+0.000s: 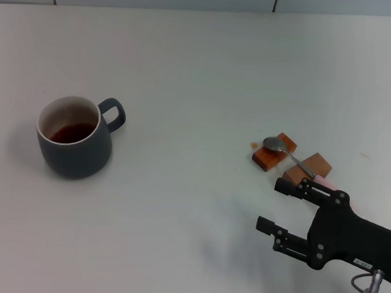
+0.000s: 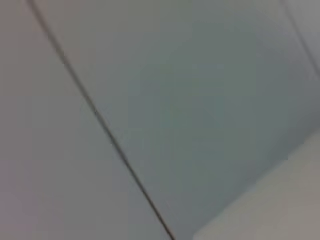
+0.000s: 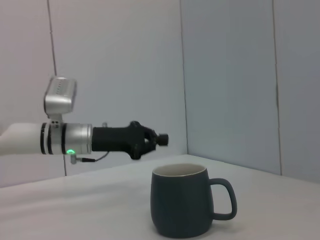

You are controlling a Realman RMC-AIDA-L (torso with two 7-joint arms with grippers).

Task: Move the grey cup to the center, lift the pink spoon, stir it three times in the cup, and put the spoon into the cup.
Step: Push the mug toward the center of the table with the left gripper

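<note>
Nothing is done yet: the squat dark blue-grey ceramic cup (image 1: 73, 138) sits near the white tabletop's (image 1: 202, 72) left edge, the pink-handled metal spoon (image 1: 289, 155) rests on brown wooden blocks (image 1: 291, 162) toward the right edge, the right gripper (image 1: 276, 206) hovers released beside it, and whether the left gripper (image 3: 150, 140) is clenched I cannot tell.

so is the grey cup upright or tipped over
Upright. The grey cup stands on its base on the white table, rim level in the right wrist view, handle out to the side, dark liquid resting in the bottom.

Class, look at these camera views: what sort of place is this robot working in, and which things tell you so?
Probably a lab or test room, not a kitchen. A bare white table stands against plain panelled walls, holding only the grey cup and the pink spoon propped on wooden blocks.
</note>
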